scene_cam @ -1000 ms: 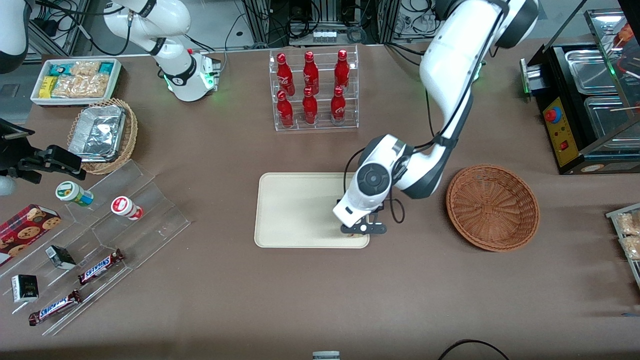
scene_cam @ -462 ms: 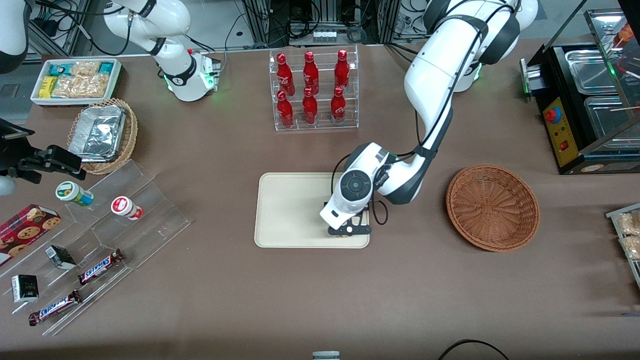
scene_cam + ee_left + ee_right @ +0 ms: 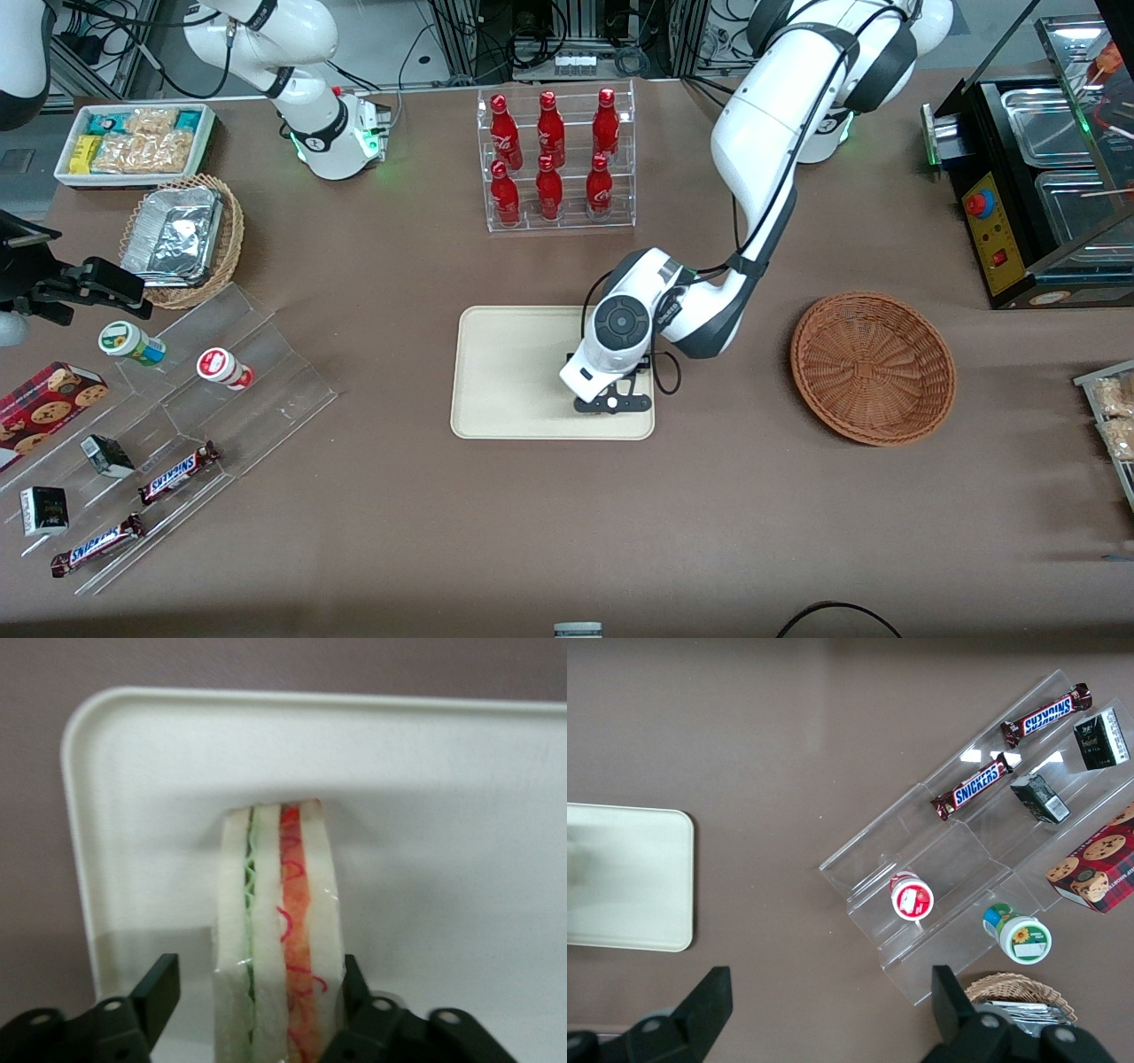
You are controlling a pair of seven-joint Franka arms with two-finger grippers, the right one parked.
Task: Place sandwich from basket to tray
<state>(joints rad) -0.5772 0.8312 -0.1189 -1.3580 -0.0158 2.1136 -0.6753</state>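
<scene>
The sandwich (image 3: 279, 921), pale bread with a green and a red-orange stripe, stands on its edge on the cream tray (image 3: 443, 815). My left gripper (image 3: 259, 983) straddles it with its fingers open. One finger (image 3: 159, 992) stands clear of the bread and the other lies right against it. In the front view the gripper (image 3: 611, 405) is low over the tray (image 3: 505, 372), near its corner nearest the camera and toward the working arm's end, and it hides the sandwich. The reddish-brown basket (image 3: 873, 368) sits empty beside the tray, toward the working arm's end.
A clear rack of red bottles (image 3: 556, 159) stands farther from the camera than the tray. A stepped acrylic shelf with snacks (image 3: 204, 372), a tan wicker basket with foil container (image 3: 182, 239) and a white bin (image 3: 133, 142) lie toward the parked arm's end. A black appliance (image 3: 1045, 177) stands toward the working arm's end.
My left gripper moved from the tray's edge nearest the basket farther in over the tray, toward the parked arm's end, slowing down.
</scene>
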